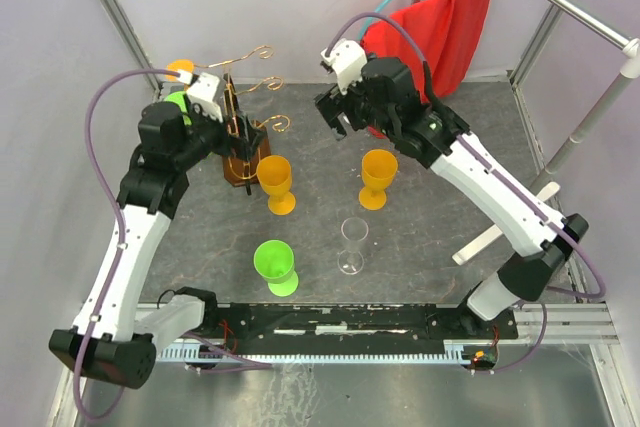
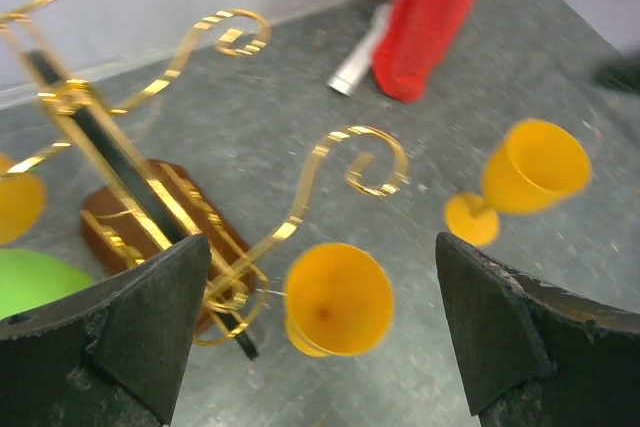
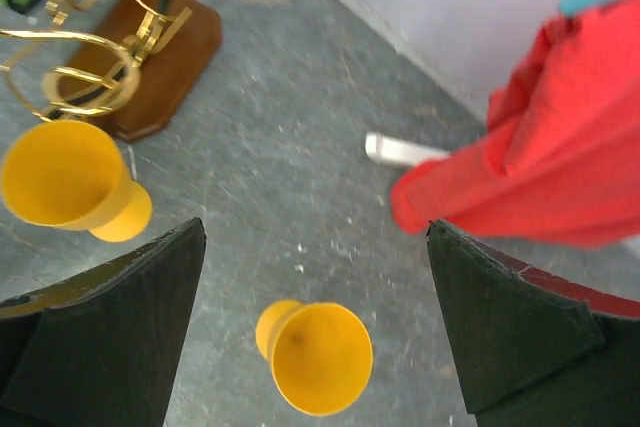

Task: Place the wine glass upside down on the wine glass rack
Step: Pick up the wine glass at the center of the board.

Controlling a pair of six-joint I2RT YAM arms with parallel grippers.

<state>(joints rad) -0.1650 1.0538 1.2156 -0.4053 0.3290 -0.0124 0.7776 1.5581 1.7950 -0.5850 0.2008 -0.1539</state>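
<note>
The wine glass rack [image 1: 243,137], copper wire arms on a brown base, stands at the back left. Upright on the table are a clear wine glass [image 1: 352,244], two orange ones [image 1: 275,183] [image 1: 378,177] and a green one [image 1: 274,267]. My left gripper [image 1: 232,127] hovers by the rack, open and holding nothing. In the left wrist view an orange glass [image 2: 338,299] sits below the gap between its fingers [image 2: 150,332], beside the rack [image 2: 150,212]. My right gripper [image 1: 336,115] is open above the other orange glass [image 3: 315,355], apart from it.
A red cloth [image 1: 445,32] hangs from a rail at the back right, with a white tube [image 3: 400,150] on the floor by it. A green glass [image 1: 178,103] and an orange one [image 1: 180,69] show behind the left arm, at the rack's far side.
</note>
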